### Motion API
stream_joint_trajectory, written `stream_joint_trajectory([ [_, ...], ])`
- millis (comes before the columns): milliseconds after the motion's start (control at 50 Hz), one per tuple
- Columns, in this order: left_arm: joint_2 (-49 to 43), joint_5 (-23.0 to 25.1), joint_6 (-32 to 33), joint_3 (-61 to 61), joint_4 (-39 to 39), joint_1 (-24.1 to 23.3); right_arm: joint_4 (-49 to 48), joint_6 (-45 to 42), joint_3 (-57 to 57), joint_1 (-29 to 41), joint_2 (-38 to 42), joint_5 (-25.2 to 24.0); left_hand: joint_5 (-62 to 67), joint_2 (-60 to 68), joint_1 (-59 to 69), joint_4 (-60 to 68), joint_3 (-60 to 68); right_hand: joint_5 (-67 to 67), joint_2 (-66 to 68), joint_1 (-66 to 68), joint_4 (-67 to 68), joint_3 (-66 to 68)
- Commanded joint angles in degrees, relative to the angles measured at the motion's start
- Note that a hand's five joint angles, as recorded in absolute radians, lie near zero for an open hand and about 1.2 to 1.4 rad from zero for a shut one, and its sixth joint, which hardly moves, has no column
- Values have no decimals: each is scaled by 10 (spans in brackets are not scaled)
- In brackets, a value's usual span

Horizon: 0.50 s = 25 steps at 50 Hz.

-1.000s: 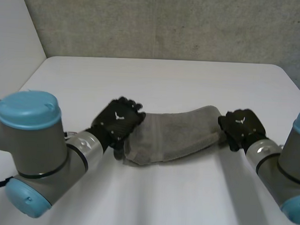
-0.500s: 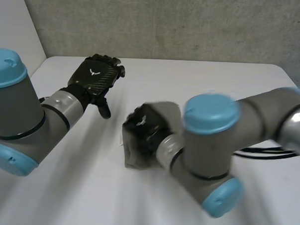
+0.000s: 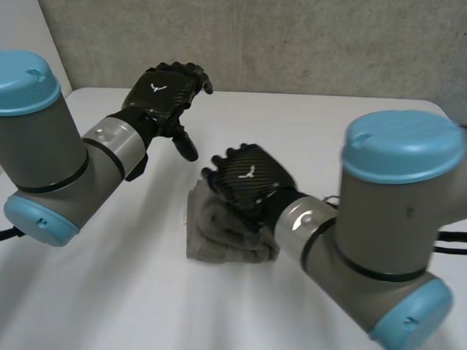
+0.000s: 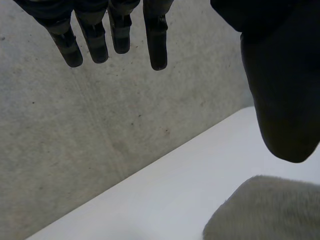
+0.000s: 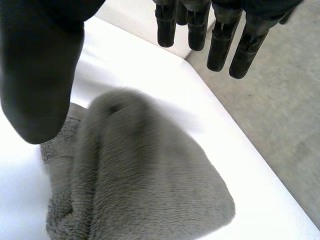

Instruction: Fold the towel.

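Left hand [image 3: 161, 94] uncurled; right hand [image 3: 245, 179] uncurled

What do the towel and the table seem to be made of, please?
The towel looks like grey terry cloth, probably cotton: fuzzy pile, soft bunched folds. The table seems smooth white laminate or painted board, with a matt, even surface; which, I cannot tell.

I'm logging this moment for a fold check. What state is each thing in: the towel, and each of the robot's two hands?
Grey terry towel: folded over into a thick, rumpled bundle, lying on the white table.
Left hand: open, fingers straight, above the table, holding nothing.
Right hand: open, fingers straight, over the towel; whether it touches cannot be told.
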Motion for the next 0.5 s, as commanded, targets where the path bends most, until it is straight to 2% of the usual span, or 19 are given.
stream_joint_trajectory([
  [20,-40,1,-43,27,0,-20,2,3,34,-59,-44,4,-17,-8,-10,-7,-8,-37,-41,-30,-45,-42],
  [160,-86,-2,-46,62,-1,-37,2,43,36,-101,-50,0,-17,-8,-10,-7,-8,-37,-41,-30,-45,-42],
  [280,-140,-3,-44,93,-5,-63,-8,125,23,-139,-45,0,-15,-6,-8,-6,-6,-37,-41,-30,-45,-42],
  [380,-162,-2,-38,81,-19,-80,-25,198,-14,-144,17,0,-13,-4,-7,-4,-5,-37,-41,-30,-45,-42],
  [500,-156,-4,-36,39,-25,-74,-22,233,-57,-136,74,4,-8,1,-2,1,0,-37,-41,-30,-45,-42],
])
